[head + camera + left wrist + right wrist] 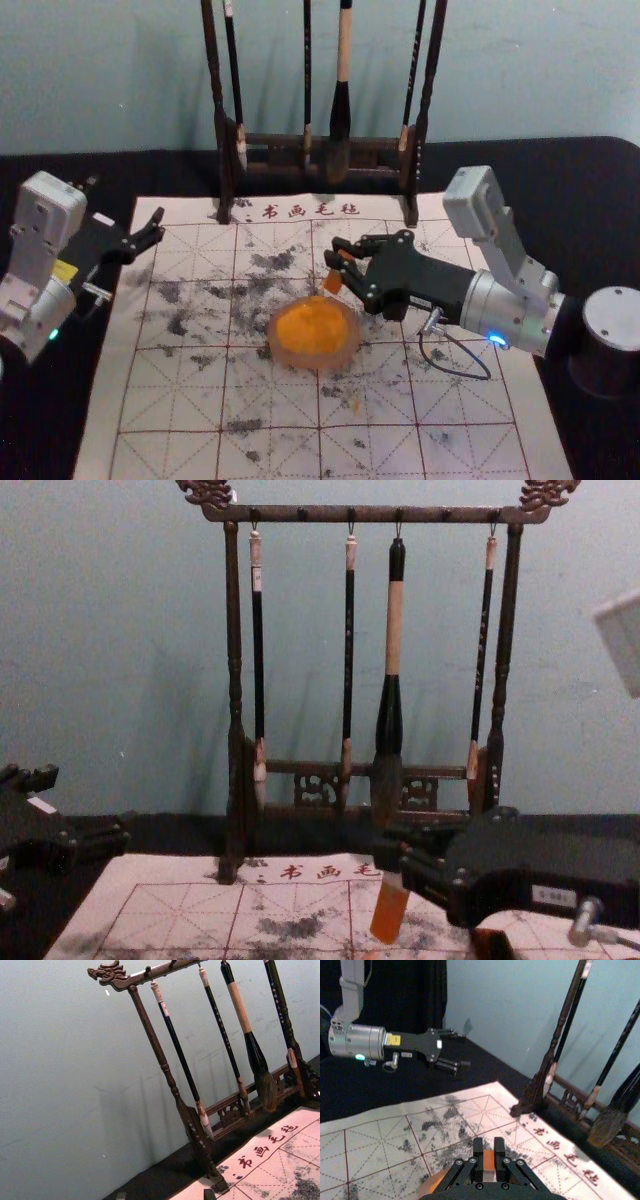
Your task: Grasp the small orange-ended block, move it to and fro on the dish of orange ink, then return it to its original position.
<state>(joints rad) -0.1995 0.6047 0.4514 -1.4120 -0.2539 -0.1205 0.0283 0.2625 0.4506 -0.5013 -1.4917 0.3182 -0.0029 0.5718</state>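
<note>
By the far-right rim of the pale round orange-ink dish (313, 362), right gripper (488, 1153) pinches the white orange-ended block (388, 917), height unclear, so lower gently, stroke level; left gripper (463, 1051) wide, far left.

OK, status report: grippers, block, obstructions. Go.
Right gripper: shut on block, beside the ink dish. Block tilted, orange end down; dish contact unclear. Left gripper: open, idle, left side. Nothing seen between block and dish.
</note>
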